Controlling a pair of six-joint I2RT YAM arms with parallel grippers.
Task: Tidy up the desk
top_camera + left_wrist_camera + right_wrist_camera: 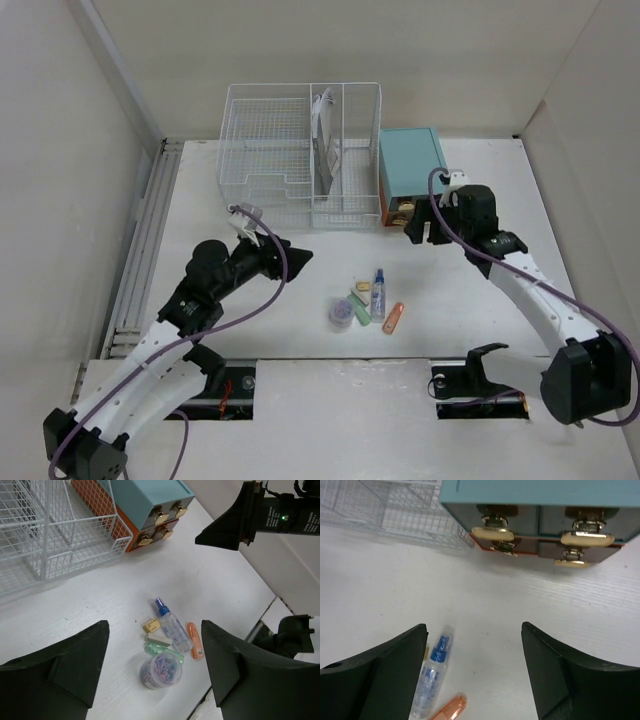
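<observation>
The desk [470,290] is a white tabletop with a small heap of items near its front middle. The heap holds a clear jar of coloured paper clips [341,314], a spray bottle with a blue cap [378,295], an orange marker [393,318], a green piece [162,651] and a yellow eraser [151,625]. My left gripper [290,258] hangs open, up and left of the heap, with nothing between its fingers [154,630]. My right gripper [425,232] is open and empty too [474,627], just in front of the teal drawer cabinet [410,170].
A white wire basket organizer [300,155] stands at the back, with a dark flat item upright in its middle slot. The cabinet's drawers [540,522] are shut, knobs facing me. A metal rail [145,240] runs along the left edge.
</observation>
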